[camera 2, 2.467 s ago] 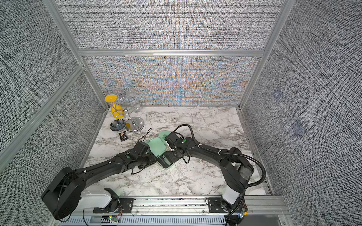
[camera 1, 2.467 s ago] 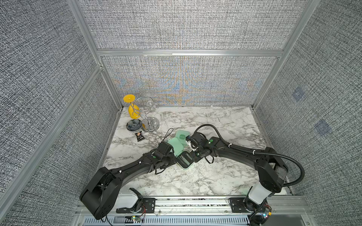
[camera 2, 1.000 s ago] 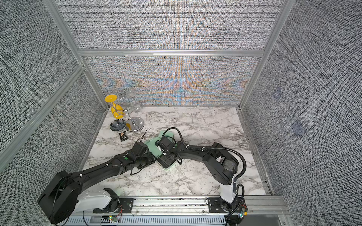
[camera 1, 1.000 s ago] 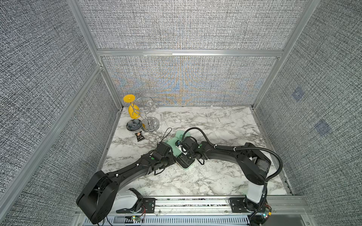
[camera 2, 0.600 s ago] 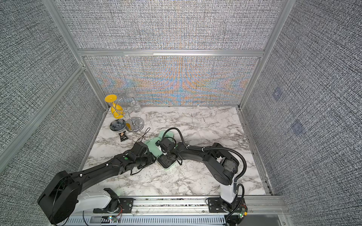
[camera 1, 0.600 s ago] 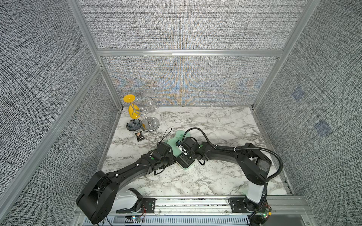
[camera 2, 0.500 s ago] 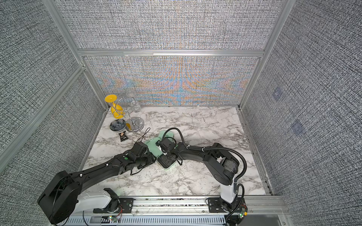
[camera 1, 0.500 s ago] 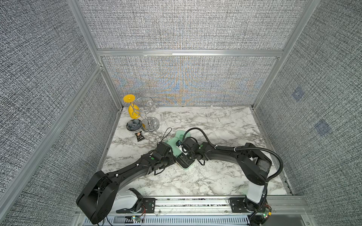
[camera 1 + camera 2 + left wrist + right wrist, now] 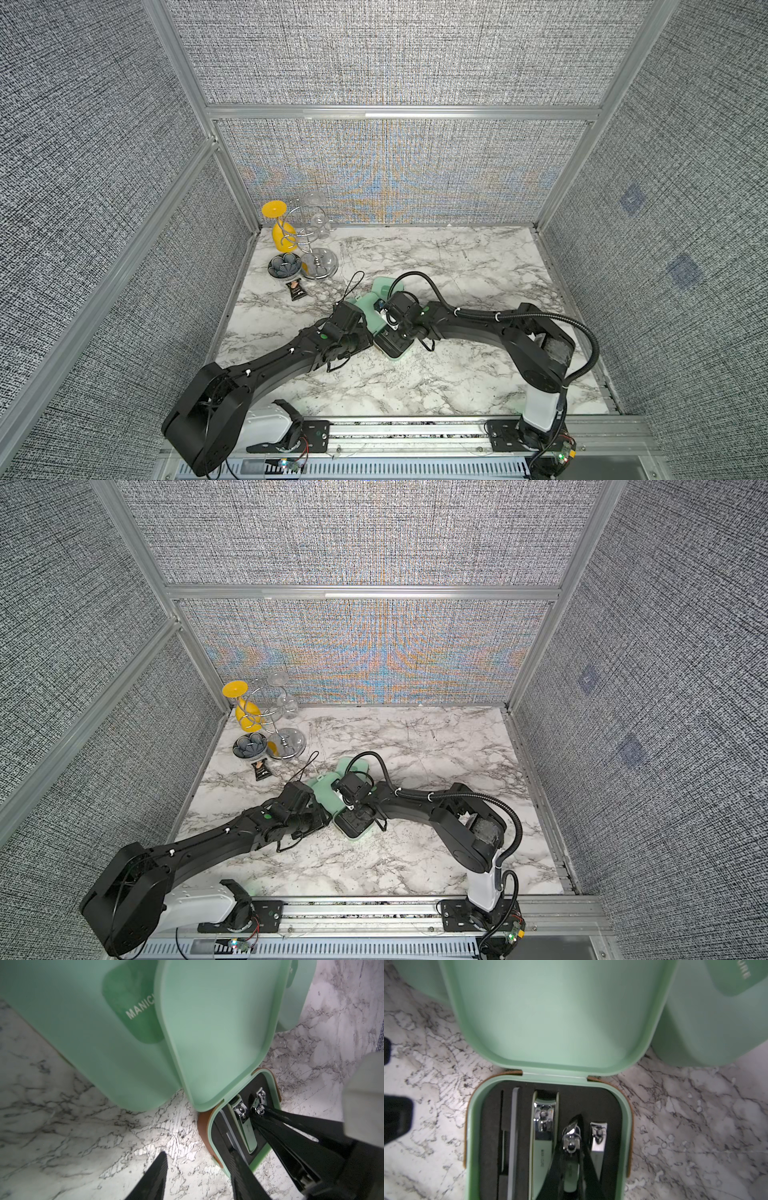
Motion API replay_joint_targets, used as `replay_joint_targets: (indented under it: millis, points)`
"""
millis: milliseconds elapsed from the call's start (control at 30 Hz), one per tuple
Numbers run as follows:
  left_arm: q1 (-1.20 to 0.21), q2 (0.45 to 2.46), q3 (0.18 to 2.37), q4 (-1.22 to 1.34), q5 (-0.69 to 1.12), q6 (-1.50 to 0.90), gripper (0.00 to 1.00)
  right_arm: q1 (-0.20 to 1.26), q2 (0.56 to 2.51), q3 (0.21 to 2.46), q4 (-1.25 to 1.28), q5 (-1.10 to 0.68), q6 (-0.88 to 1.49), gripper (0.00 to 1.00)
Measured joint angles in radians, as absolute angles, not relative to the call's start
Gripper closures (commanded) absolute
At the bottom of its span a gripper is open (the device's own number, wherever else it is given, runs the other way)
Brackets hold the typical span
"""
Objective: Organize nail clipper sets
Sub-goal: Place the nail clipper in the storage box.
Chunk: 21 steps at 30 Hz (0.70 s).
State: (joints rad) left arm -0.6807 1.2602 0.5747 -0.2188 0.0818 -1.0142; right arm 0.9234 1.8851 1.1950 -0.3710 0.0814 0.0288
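Right wrist: right gripper point(image 9: 576, 1126) pinches middle clipper point(image 9: 571, 1145), sides hidden — left wrist: left gripper point(image 9: 197, 1152) spread, one fingertip point(image 9: 234, 1159) indistinct.

"MANIC" in white on a mint case point(image 9: 62, 1032), "URE" on a green label point(image 9: 737, 978), clipper handle point(image 9: 542, 1159) print illegible.

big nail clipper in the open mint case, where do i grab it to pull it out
Probably at the chrome head of the large silvery-green metal nail clipper, coming straight down from above: it lies flat in the black foam insert, and the slot leaves a dark gap beyond that end for the jaws.
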Motion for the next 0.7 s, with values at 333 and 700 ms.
replay_joint_targets:
  millis: [333,700]
  points:
    - [-0.681,1.26,0.575,-0.219,0.082,-1.014,0.49,0.925,1.925,1.231,-0.404,0.093,0.047,0.96]
    - [-0.681,1.26,0.575,-0.219,0.082,-1.014,0.49,0.925,1.926,1.248,-0.43,0.098,0.054,0.78]
